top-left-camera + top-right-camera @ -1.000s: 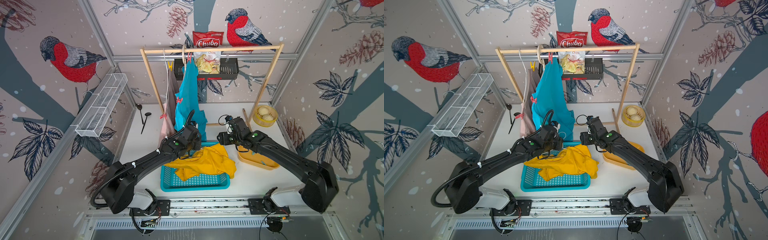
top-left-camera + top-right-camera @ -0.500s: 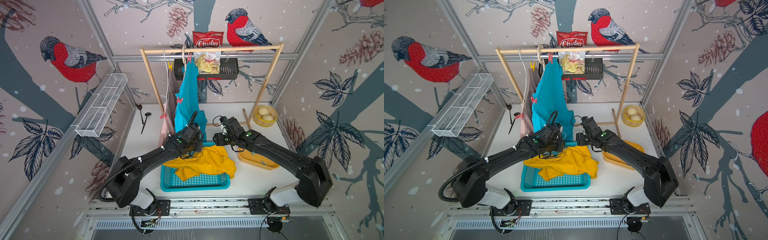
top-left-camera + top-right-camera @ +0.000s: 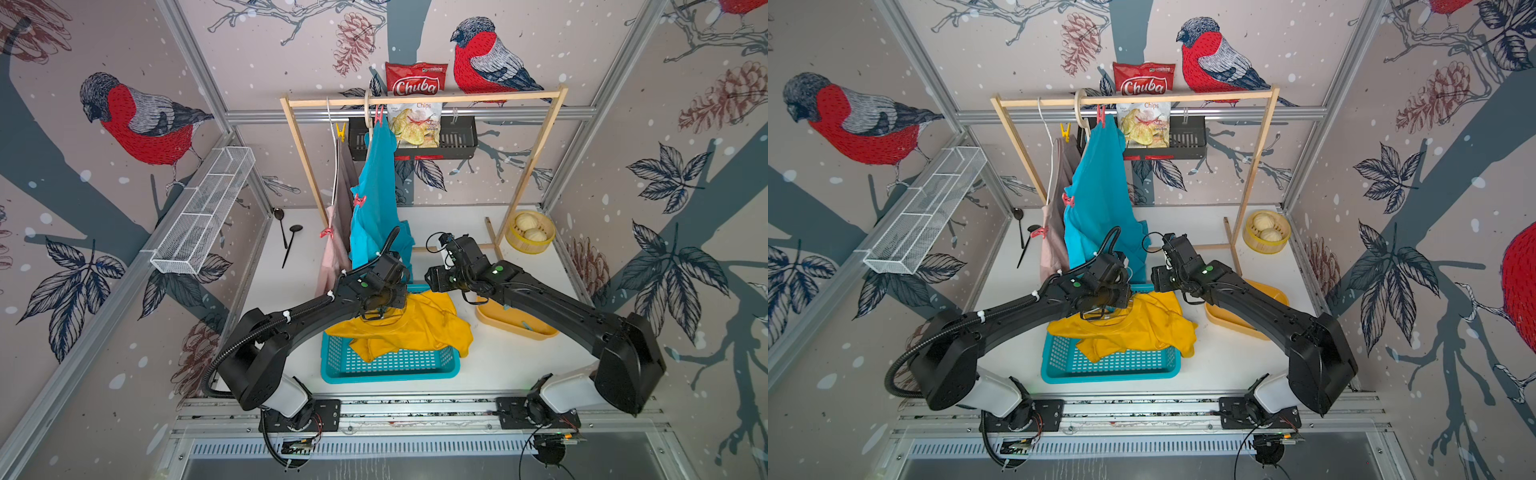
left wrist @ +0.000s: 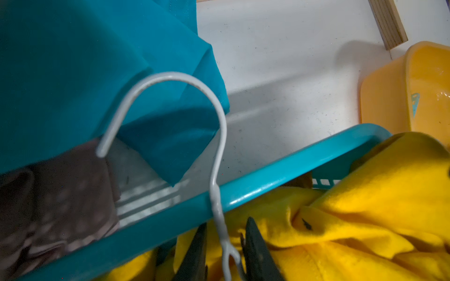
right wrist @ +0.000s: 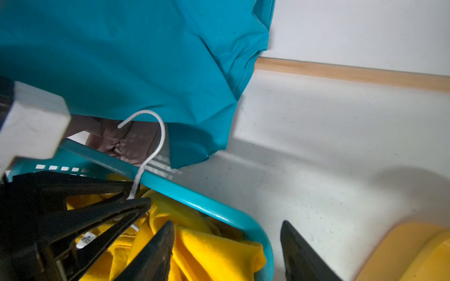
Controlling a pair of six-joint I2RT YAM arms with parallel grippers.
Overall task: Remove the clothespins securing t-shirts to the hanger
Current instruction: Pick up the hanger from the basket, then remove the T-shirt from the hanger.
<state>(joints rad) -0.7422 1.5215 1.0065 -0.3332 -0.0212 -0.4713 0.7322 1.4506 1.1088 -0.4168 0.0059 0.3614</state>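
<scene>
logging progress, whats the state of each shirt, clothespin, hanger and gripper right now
yellow t-shirt: off the rail, crumpled in the teal basket
teal t-shirt: hanging, two red clothespins clipped on
pink t-shirt: hanging, one red and a yellow clothespin clipped on
white wire hanger: over the basket, neck between the left gripper's jaws
left gripper: closing on white wire hanger
right gripper: open, empty

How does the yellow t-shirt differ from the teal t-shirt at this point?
The yellow t-shirt lies crumpled in the basket, while the teal t-shirt hangs from the wooden rail. Two red clothespins sit on the teal t-shirt; none shows on the yellow t-shirt. The left gripper, jaws still slightly open, is closing on the yellow t-shirt's white hanger; nothing grips the teal t-shirt. Both are on hangers.
</scene>
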